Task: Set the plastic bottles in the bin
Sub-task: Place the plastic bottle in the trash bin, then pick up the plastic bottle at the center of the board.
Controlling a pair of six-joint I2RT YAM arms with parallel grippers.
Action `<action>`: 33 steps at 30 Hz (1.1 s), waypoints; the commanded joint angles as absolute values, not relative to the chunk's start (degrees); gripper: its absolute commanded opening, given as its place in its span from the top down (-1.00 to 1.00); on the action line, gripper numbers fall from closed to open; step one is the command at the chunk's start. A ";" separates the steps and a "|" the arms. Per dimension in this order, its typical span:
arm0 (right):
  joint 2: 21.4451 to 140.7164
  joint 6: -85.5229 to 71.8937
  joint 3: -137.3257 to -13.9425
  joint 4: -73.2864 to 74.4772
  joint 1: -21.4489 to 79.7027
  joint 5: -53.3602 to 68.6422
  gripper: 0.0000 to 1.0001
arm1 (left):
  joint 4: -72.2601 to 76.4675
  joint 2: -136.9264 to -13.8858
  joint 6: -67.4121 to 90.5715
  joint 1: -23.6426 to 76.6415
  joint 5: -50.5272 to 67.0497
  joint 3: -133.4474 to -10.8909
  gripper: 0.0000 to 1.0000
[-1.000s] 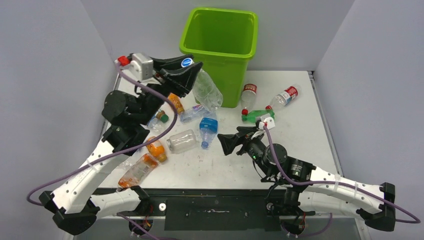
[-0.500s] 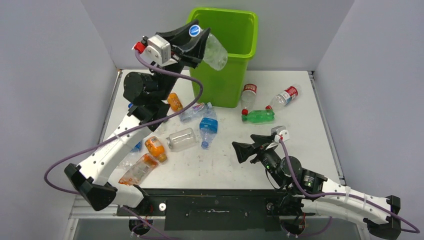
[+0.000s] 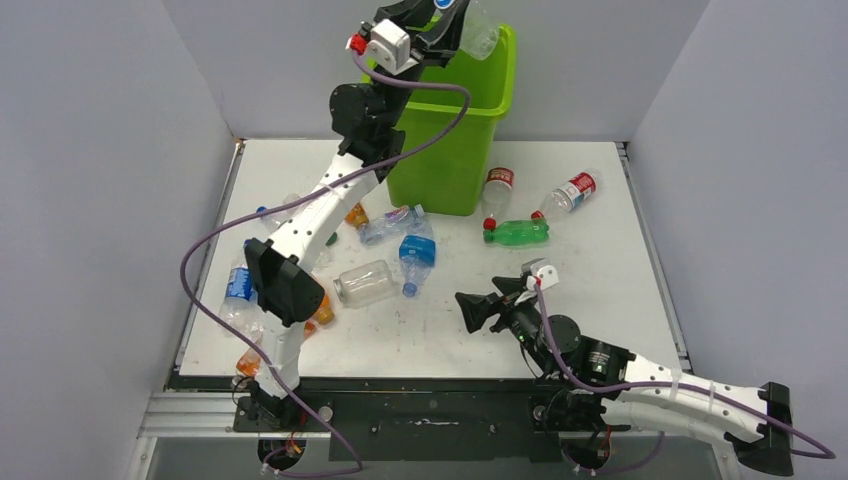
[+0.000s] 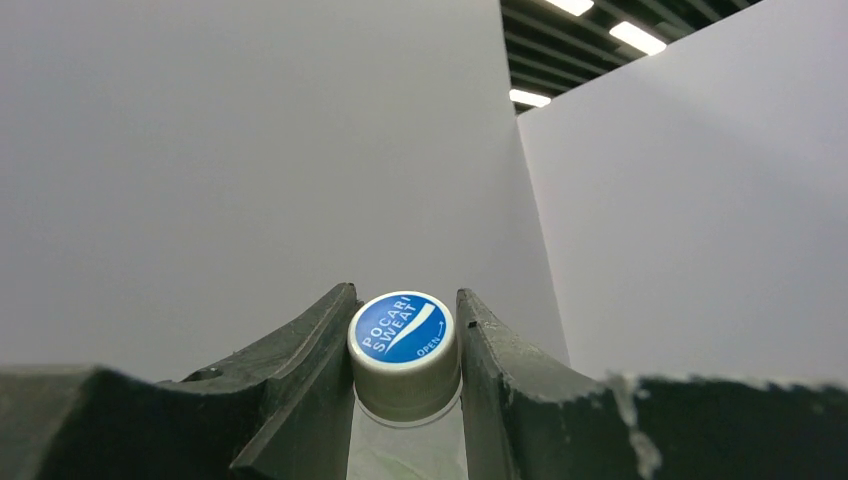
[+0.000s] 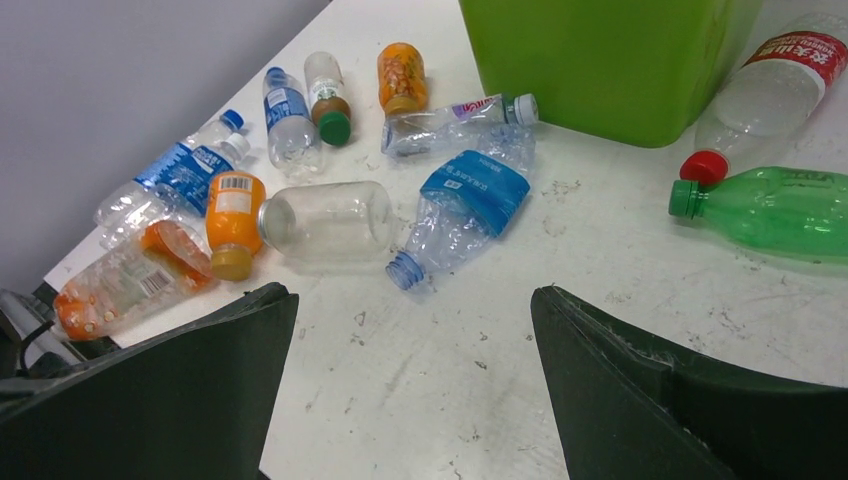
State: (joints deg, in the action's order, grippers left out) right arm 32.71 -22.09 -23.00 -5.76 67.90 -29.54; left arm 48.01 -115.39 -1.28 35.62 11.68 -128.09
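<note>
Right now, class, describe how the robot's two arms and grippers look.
The left arm and right arm have white links, black joints and a trailing purple cable. The left gripper and right gripper have black wedge-shaped fingers with scuffed edges; a white-and-red part sits by each wrist.

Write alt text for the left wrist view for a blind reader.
The left gripper is shut on a clear plastic bottle, its blue Pocari Sweat cap facing the camera. Behind are plain grey walls and ceiling lights.

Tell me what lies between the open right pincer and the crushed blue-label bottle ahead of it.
Nothing: only bare, scuffed white tabletop separates the right pincer from the blue-label bottle, as the right wrist view shows.
</note>
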 commanded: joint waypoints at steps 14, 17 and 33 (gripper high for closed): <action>30.02 -21.99 -24.22 -4.75 67.68 -31.80 -0.79 | 43.31 -125.77 5.20 34.39 -2.59 -141.30 -0.92; 30.60 -22.40 -25.07 -4.27 67.61 -31.76 -0.79 | 43.31 -119.88 5.00 35.93 -3.41 -137.41 -0.92; 41.97 -24.04 -29.60 -6.98 67.15 -34.36 -0.79 | -3.65 -65.54 3.51 45.59 -26.14 -79.52 -0.92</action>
